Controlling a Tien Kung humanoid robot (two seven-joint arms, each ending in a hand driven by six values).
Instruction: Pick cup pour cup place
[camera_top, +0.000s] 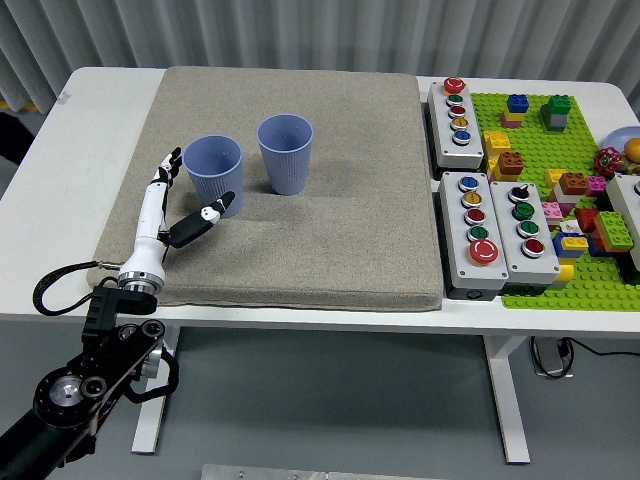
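The left cup (213, 175) stands upright on the grey mat (330, 240), just left of the second cup (285, 153), while the left hand (170, 210) waits just beside it, fingers spread and empty, so picking, pouring and placing all seem left.

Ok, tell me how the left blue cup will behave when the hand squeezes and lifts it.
The left blue cup looks thin-walled and ribbed, so it probably flexes under a hard squeeze but grips well. It stands tall on a narrower base on the soft grey mat, so a sideways nudge from the open left robot hand could tip it. It is likely light; it looks empty.
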